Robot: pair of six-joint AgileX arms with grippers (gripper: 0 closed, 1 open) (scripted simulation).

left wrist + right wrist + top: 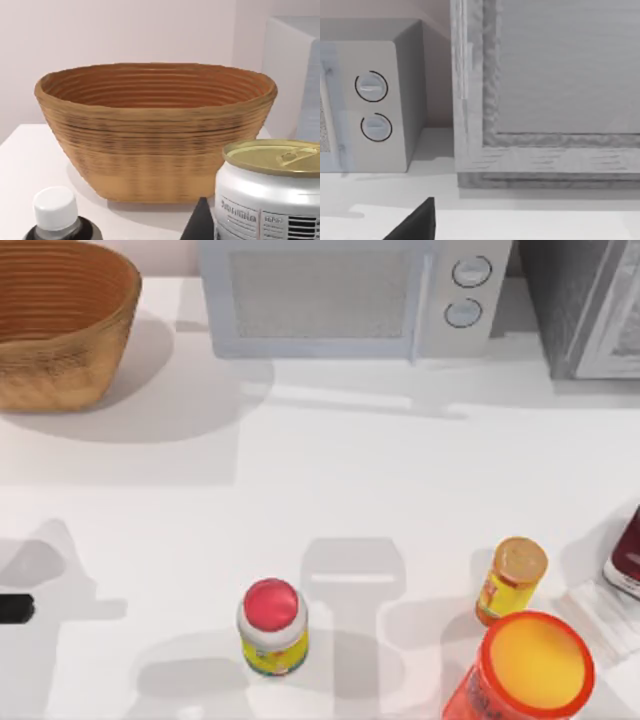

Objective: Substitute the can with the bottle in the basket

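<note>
The wicker basket (60, 325) stands at the table's back left, and I see nothing inside it. In the left wrist view the basket (155, 135) is straight ahead. My left gripper holds the white can (272, 200) with a dull gold top up off the table, close in front of that camera, outside the basket. A dark bottle (56, 215) with a white cap stands beside the can. A dark part of my left gripper (200, 225) shows just beside the can. My left arm (15, 608) sits at the table's left edge. My right gripper (415, 225) faces the back right corner.
A red-capped white and yellow bottle (272, 628) stands front centre. A yellow bottle (512, 580), a large orange-lidded jar (530, 668) and a dark red container (628, 558) crowd the front right. A microwave (345, 300) and a grey cabinet (590, 305) line the back.
</note>
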